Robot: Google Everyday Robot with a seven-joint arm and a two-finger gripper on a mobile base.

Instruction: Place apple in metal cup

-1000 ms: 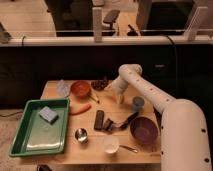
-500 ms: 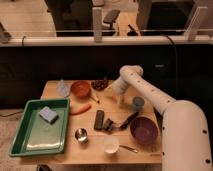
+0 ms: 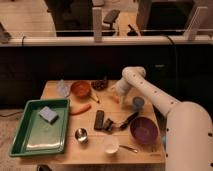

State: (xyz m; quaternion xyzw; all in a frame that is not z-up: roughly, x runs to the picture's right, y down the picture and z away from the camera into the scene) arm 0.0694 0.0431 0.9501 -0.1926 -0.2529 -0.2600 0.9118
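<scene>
Centrally, wooden table [image 3: 60,89]; end effector [image 3: 116,96] low near far edge.

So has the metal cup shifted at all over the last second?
No. The metal cup sits in the same spot beside the green tray. The gripper is across the table, by the light blue cup.

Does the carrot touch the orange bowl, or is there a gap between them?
Apart. The camera view shows bare table between the carrot and the orange bowl. The pincer is farther right, beside the light blue cup.
</scene>
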